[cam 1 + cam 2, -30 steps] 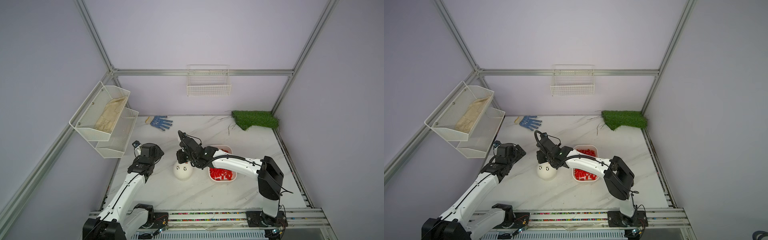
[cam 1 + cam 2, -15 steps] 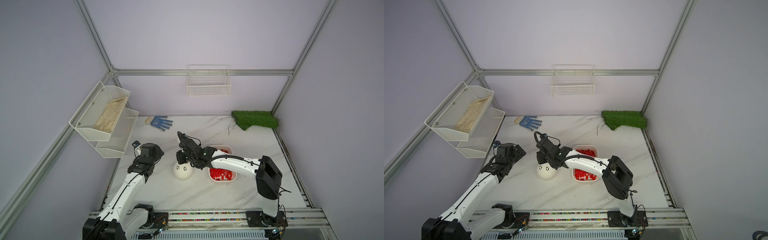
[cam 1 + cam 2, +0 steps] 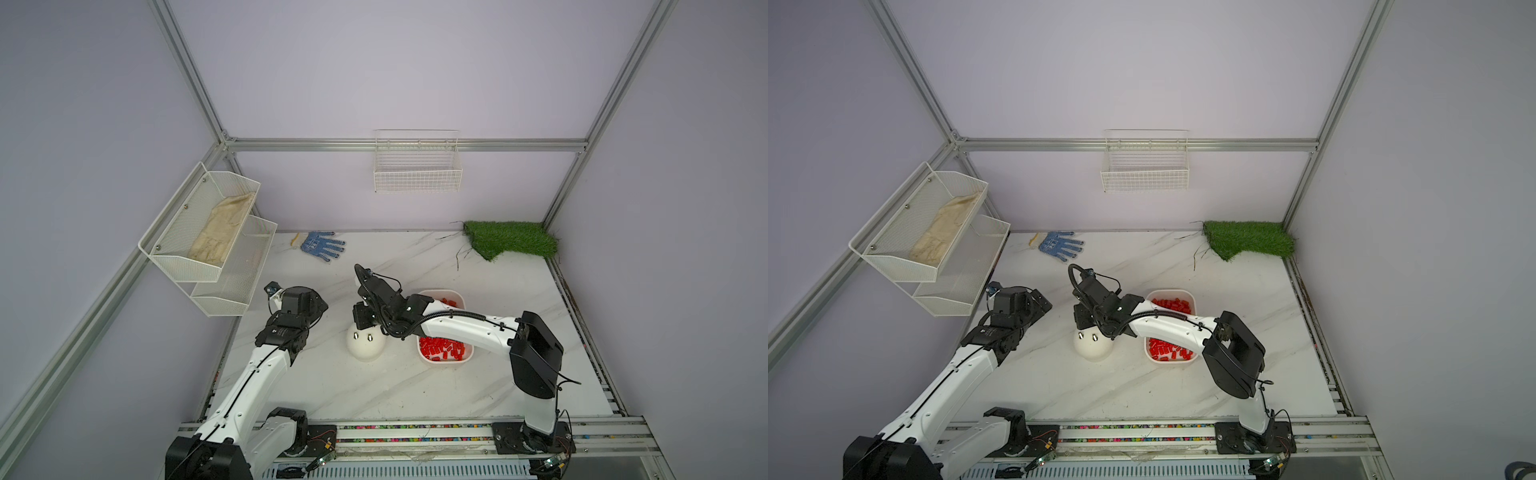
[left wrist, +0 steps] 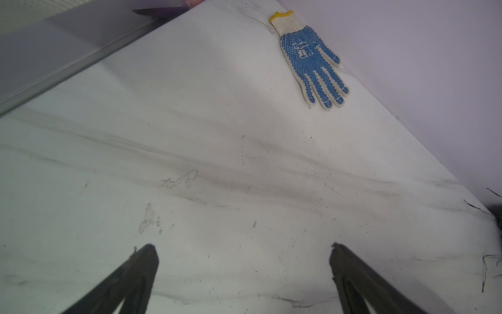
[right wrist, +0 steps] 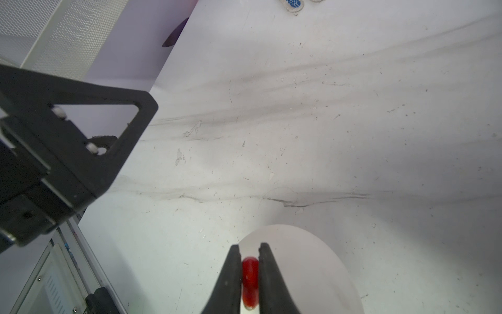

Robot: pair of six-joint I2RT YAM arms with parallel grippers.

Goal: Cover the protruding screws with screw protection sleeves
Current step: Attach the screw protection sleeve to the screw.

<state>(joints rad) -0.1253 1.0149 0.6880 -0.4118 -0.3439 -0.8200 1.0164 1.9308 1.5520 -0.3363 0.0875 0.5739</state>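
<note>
Right wrist view: right gripper clamps red sleeve over the dome rim; left gripper splayed above tabletop.

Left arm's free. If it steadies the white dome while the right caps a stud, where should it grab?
Probably low on the dome, across its widest part, coming in level from the side of the left gripper. The rounded top would slip, it carries the bare studs, and the right gripper holds a red sleeve over it.
</note>
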